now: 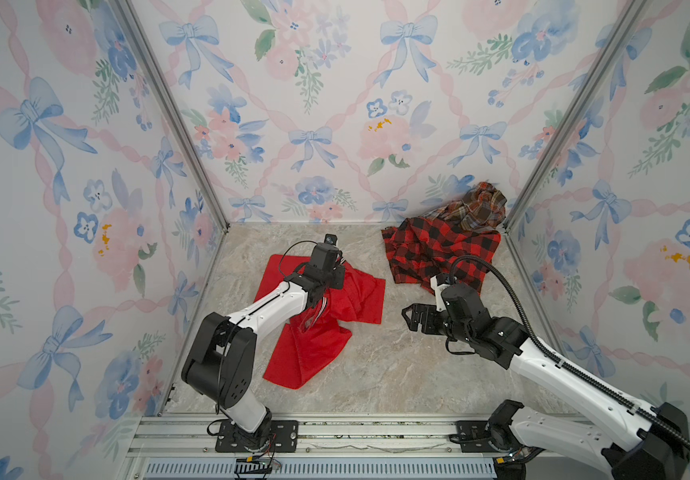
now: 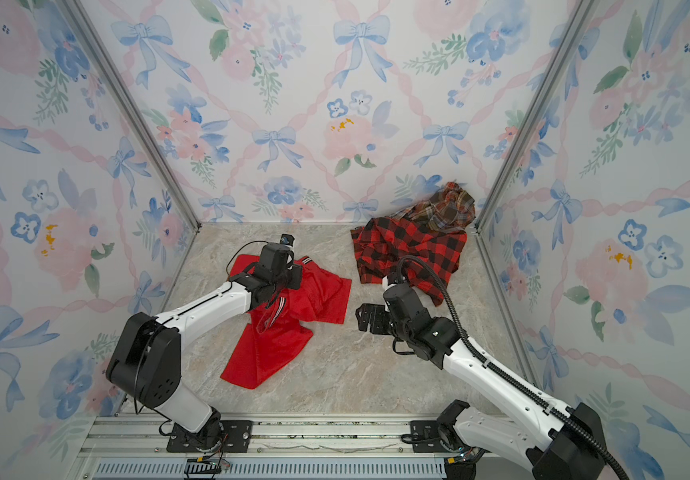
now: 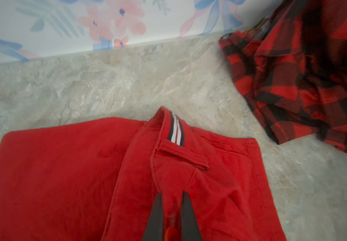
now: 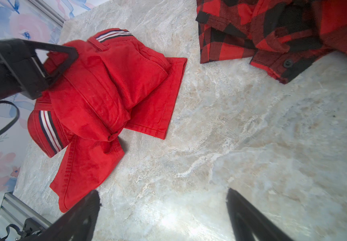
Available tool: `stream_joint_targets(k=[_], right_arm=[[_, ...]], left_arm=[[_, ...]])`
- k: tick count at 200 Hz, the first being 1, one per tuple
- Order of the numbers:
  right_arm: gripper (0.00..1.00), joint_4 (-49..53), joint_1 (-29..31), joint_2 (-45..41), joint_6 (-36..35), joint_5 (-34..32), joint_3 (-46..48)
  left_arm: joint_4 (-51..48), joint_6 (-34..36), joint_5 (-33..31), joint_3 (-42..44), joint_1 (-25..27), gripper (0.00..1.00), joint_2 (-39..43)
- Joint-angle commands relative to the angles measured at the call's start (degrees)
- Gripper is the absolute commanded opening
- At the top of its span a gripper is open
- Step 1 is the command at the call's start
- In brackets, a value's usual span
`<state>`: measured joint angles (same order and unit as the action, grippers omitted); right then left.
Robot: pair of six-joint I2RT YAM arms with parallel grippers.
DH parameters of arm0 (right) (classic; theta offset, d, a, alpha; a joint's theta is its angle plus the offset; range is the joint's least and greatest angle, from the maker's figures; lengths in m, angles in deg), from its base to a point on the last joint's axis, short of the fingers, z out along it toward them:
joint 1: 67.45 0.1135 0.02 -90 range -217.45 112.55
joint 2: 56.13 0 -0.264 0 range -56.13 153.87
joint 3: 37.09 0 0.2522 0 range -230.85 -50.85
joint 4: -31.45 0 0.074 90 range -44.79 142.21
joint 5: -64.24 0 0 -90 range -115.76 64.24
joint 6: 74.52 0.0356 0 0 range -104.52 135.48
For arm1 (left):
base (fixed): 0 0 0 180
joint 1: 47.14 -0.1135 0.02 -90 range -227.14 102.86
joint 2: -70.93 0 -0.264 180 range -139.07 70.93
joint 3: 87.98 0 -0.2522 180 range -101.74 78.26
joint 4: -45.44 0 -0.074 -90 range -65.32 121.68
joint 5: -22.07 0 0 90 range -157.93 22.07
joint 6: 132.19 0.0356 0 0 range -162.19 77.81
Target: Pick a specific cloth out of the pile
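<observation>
The left tool (image 3: 172, 194) is clamped on the red trousers (image 3: 64, 177). Its two dark fingers (image 3: 158, 217) stand close together with a ridge of red fabric pinched between them, just short of a belt loop (image 3: 181, 156). Past the loop, the white, black and red striped trim band (image 3: 175, 130) runs along the upturned waistband. The waist part is bunched up at this tool. One leg lies flat on the marbled counter (image 1: 376, 365) back towards the arm's base, and the other lies out to the side, towards the right tool (image 1: 412, 318).

The right tool hangs over bare counter with its jaws wide apart and nothing between them. The trousers lie off to its left, near but not touching. Beyond it, well apart from the trousers, the pile (image 1: 447, 241) sits in the far corner. There the red-and-black check shirt (image 1: 439, 253) is spread on the counter, its near edge just under the right wrist in both top views. The brown-orange-blue plaid shirt (image 1: 480, 208) is heaped behind it against the flowered wall (image 1: 314, 104).
</observation>
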<state>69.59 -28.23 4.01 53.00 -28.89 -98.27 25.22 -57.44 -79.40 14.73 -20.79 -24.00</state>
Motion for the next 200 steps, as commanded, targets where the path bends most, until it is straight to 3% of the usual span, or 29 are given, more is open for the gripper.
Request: stream_joint_targets(k=[1, 39, 54, 74, 112, 131, 160, 180, 200], right_arm=[[0.97, -0.01, 0.59, 0.33, 0.42, 0.59, 0.55], [0.97, 1.52, 0.50, -0.47, -0.25, -0.20, 0.38], [0.97, 1.55, 0.37, -0.69, -0.29, -0.24, 0.69], [0.97, 1.71, -0.01, -0.56, -0.56, -0.20, 1.04], [0.97, 1.32, -0.77, -0.38, -0.79, 0.23, 1.38], [0.97, 0.65, -0.97, -0.39, -0.83, 0.32, 1.88], [0.97, -0.90, -1.08, -0.25, -0.45, 1.06, 3.57], [0.97, -2.00, -1.23, 0.56, -0.34, 2.10, 4.59], [0.97, -2.57, -1.17, 1.28, -0.48, 3.08, 4.78]], left_arm=[[-4.13, -4.49, -2.98, -0.63, -1.49, 0.01, -5.40], [-5.94, -4.76, -4.55, -3.52, -4.45, 0.18, -9.58], [-5.95, -5.14, -2.11, -3.18, -6.36, 0.34, -8.45], [-5.74, -4.18, 0.18, -2.69, -7.29, 0.53, -3.92], [-6.78, -1.25, -0.64, -0.42, -7.05, 0.73, 9.29], [-11.81, -3.46, -0.66, 2.56, -6.24, 0.76, 16.82], [-20.70, -17.41, -2.65, 13.91, -2.62, 0.77, 28.87], [-21.44, -26.99, -3.30, 24.04, 3.74, 0.70, 38.64], [-26.19, -32.67, -3.65, 27.28, 6.94, 0.62, 42.25]])
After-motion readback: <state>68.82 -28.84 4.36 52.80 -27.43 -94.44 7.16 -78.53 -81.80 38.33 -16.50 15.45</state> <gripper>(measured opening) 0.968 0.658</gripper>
